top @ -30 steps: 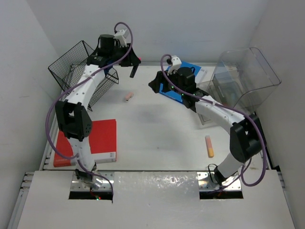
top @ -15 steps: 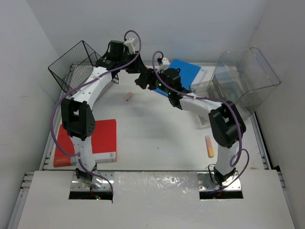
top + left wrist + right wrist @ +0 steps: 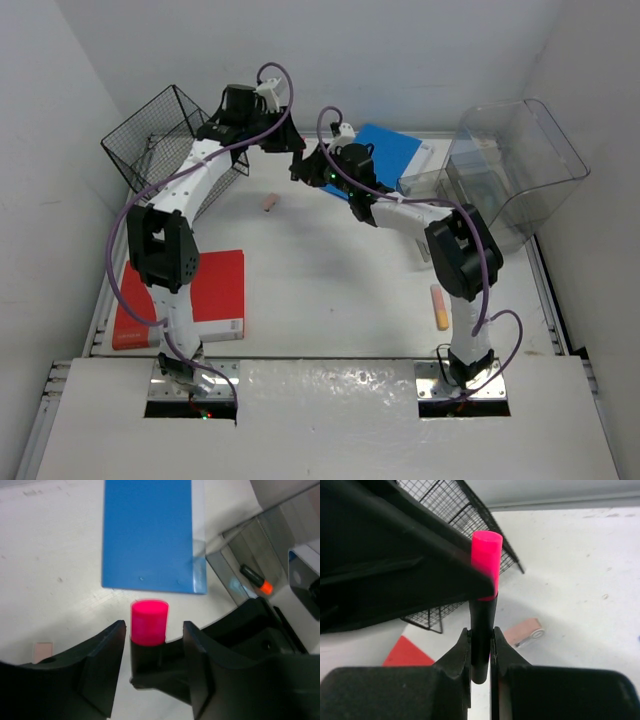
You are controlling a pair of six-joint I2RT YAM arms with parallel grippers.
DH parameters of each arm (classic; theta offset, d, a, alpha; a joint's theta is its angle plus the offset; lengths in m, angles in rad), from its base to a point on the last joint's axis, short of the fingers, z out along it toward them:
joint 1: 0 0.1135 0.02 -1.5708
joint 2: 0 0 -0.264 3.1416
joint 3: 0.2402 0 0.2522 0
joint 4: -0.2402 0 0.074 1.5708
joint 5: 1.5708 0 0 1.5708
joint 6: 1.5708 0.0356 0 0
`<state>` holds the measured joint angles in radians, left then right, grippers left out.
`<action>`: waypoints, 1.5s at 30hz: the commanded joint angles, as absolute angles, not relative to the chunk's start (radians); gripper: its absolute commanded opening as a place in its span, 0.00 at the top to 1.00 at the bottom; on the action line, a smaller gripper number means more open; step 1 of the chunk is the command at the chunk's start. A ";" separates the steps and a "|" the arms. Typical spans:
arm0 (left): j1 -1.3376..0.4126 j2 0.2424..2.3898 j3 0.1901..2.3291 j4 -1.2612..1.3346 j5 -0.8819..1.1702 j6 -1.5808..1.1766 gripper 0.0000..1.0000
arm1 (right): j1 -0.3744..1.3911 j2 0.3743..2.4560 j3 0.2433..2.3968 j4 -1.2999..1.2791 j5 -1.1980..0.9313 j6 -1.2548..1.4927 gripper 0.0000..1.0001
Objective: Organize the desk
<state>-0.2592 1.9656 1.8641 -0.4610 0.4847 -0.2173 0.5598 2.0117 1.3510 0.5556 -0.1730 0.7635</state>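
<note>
The two arms meet in the air over the far middle of the desk (image 3: 330, 270), both on one marker (image 3: 486, 560) with a black barrel and a pink cap. The left gripper (image 3: 153, 627) stands only partly apart, its fingers on either side of the marker just below the cap, which sticks out past the fingertips. The right gripper (image 3: 480, 635) is pinched tight on the black barrel lower down, its two fingers pressed against it from both sides. The marker stands clear of the desk top, touching nothing but the grippers. Below it, a small pinkish eraser (image 3: 270, 202) lies flat on the desk. A wire basket (image 3: 165, 135) sits tilted at the far left corner, and a red book (image 3: 215, 290) lies at the near left. A blue book (image 3: 395, 150) lies at the far edge just beyond the grippers, beside a clear bin (image 3: 510, 160) at the far right; a black pen (image 3: 256, 579) with an orange end shows through the bin's wall. An orange stick (image 3: 439, 306) lies alone at the near right.
</note>
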 commanded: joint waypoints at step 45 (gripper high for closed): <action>-0.098 1.798 1.511 -0.466 0.485 0.144 0.00 | 0.307 1.816 1.315 -0.462 0.825 -0.195 0.57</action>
